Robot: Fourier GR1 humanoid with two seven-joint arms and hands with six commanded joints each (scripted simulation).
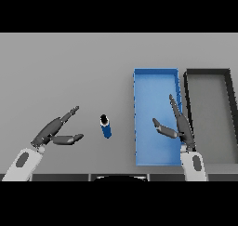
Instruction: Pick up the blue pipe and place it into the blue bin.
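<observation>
Pipe [106, 126] stood upright on the grey table [65, 71], blue with a dark open top, between our two hands and just left of the blue bin [155, 88]. It touched neither hand nor the bin. Our left hand [52, 133] hung near it on the left, fingers straight and spread with the thumb held apart below them, holding nothing. Our right hand [180, 127] showed over the right part of the blue bin, its fingers likewise straight and empty, thumb pointing left. A dark bin [209, 73] lay just beside the blue one on the far right.

We judged that the pick had not yet begun, so the step in hand was the reach. The left hand looked the better placed, since its open side already faced the pipe. To do it well, we would bring that hand in level, so the pipe entered the gap between thumb and fingers without being nudged; an upright pipe of this slim shape would likely tip at a glancing touch. We would close around its middle rather than its top, and lift straight up before carrying it right over the bin's near wall. The right hand would best move clear of the bin first.
</observation>
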